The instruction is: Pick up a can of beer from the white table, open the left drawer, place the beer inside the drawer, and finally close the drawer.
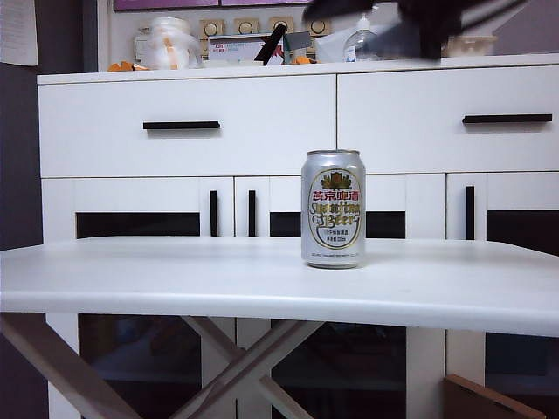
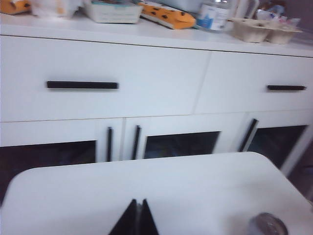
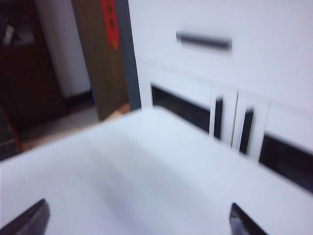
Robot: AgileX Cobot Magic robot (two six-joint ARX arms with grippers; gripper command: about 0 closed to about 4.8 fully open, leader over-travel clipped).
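1. Exterior view: the can of beer stands upright on the white table, right of the middle and near the far edge, its oval label facing the camera. Behind the table the white cabinet shows the left drawer, pushed in flush, with its black bar handle; the right drawer sits beside it. A dark blurred arm crosses the top right corner; neither gripper's fingers can be made out here.

2. Left wrist view: the left gripper hangs over the near edge of the table, its two dark fingers pressed together with nothing between them. The can's top shows near the table's right-hand corner, well apart from the gripper. The left drawer lies beyond the far edge.

3. Right wrist view: the picture is blurred. The right gripper is over the table near a far corner, fingertips spread wide and empty.
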